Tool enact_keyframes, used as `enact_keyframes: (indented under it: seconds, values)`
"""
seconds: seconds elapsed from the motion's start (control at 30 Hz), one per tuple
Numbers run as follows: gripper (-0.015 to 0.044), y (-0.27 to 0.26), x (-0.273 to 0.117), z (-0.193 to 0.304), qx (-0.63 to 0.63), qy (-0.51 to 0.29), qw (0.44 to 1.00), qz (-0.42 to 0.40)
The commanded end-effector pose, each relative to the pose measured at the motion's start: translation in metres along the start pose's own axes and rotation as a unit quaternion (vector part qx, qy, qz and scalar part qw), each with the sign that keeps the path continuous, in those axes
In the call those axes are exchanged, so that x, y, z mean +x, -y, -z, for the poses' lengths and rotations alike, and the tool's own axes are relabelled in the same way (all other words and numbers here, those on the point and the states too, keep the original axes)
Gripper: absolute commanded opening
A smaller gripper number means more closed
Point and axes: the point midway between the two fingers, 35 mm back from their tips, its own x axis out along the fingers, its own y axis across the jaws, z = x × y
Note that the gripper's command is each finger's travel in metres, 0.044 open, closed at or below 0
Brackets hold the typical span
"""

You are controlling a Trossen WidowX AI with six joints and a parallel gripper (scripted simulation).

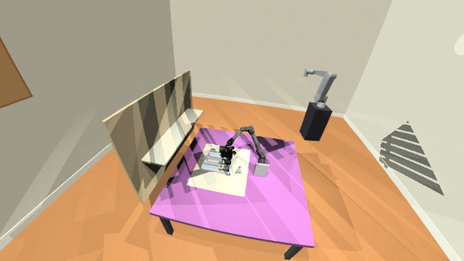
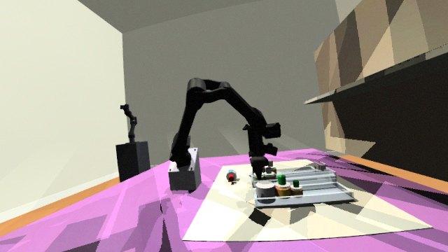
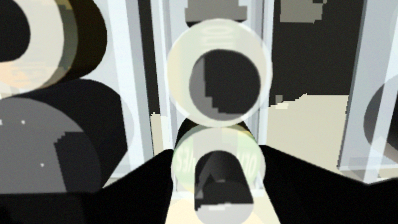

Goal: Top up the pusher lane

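My gripper (image 3: 215, 155) (image 2: 259, 176) points down at the front end of the sprung lane (image 3: 175, 37) and is shut on a pale-topped jar with a dark knob cap (image 3: 223, 187). The held jar looks upright between the lane walls; whether its base touches the lane floor is hidden. A matching lane jar (image 3: 220, 75) stands directly behind it, in line, with the two tops close or touching. The grey pusher plate (image 3: 216, 12) shows behind the lane jar. The low front stop is mostly hidden by the held jar and fingers.
The clear-walled rack (image 2: 308, 201) (image 1: 211, 167) stands on a cream mat (image 2: 224, 227). Beside my left finger in the wrist view are a dark grey cylinder (image 3: 50, 145) and a white-topped jar (image 3: 47, 45). Green-capped jars (image 2: 282, 187) stand in the near lane. A red-capped item (image 2: 231, 176) (image 1: 239, 169) is outside the rack.
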Motion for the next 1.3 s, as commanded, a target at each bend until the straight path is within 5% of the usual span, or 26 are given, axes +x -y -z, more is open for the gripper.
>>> enact_keyframes:
  seconds: [0.0, 1.27]
  values:
    - [0.0000, 0.0030, 0.0000, -0.0010, 0.005, 0.004, 1.000, 0.006]
    - [0.0000, 0.0002, 0.0002, 0.0057, 0.005, 0.004, 1.000, 0.006]
